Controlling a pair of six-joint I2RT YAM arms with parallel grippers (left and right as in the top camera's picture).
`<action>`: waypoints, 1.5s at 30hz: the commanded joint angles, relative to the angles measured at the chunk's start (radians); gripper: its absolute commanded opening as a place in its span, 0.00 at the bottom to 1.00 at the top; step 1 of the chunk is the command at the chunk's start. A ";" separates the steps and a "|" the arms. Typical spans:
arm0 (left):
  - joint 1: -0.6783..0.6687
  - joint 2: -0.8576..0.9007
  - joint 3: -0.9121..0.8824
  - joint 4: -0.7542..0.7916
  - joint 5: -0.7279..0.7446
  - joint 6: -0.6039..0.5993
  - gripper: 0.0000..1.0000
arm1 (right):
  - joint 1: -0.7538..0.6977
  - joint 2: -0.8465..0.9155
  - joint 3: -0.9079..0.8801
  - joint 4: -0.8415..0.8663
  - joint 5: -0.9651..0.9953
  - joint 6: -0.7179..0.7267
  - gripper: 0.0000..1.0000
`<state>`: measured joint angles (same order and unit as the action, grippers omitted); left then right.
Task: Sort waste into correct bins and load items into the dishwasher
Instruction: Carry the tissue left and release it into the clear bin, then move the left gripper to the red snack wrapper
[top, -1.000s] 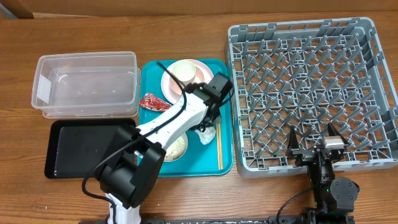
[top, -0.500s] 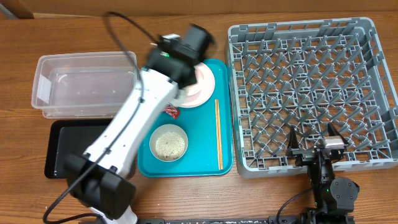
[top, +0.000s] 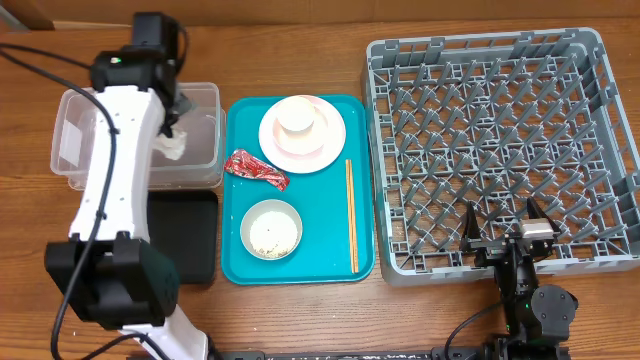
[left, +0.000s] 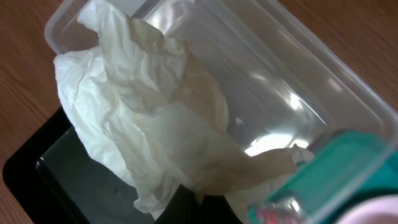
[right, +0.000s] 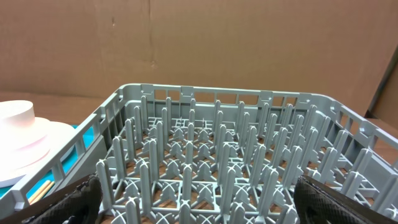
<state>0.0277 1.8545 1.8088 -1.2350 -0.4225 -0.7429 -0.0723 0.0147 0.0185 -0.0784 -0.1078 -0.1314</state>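
Observation:
My left gripper (top: 174, 135) is shut on the crumpled white tissue (top: 172, 149), which hangs over the right part of the clear tub (top: 62, 150). In the left wrist view the tissue (left: 155, 124) fills the middle, with the tub (left: 280, 81) behind it and the black tray (left: 62, 180) below. On the teal tray (top: 330, 255) lie the red wrapper (top: 255, 168), a pink plate (top: 325, 140) bearing a cream cup (top: 297, 115), a bowl (top: 272, 228) with rice grains and the chopsticks (top: 351, 215). My right gripper (top: 505, 232) stands open at the near edge of the grey dish rack (top: 490, 150).
The black tray (top: 190, 240) lies in front of the tub, partly under my left arm. In the right wrist view the rack's pegs (right: 217, 168) spread ahead, with the plate (right: 37, 146) at the left. Bare wooden table surrounds everything.
My left arm has swung from the teal tray to the left, carrying the tissue over the clear tub. The right arm has not moved.

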 joint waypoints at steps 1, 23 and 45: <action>0.063 0.081 -0.006 0.027 0.005 0.014 0.05 | 0.000 -0.010 -0.011 0.005 -0.006 -0.004 1.00; 0.187 0.282 0.055 0.116 0.032 0.111 0.87 | 0.000 -0.010 -0.011 0.005 -0.006 -0.004 1.00; -0.127 0.031 0.163 -0.412 0.518 0.130 0.04 | 0.000 -0.010 -0.011 0.005 -0.006 -0.004 1.00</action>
<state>-0.0292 1.8675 2.0243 -1.6688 0.0948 -0.6163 -0.0723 0.0147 0.0185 -0.0788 -0.1081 -0.1318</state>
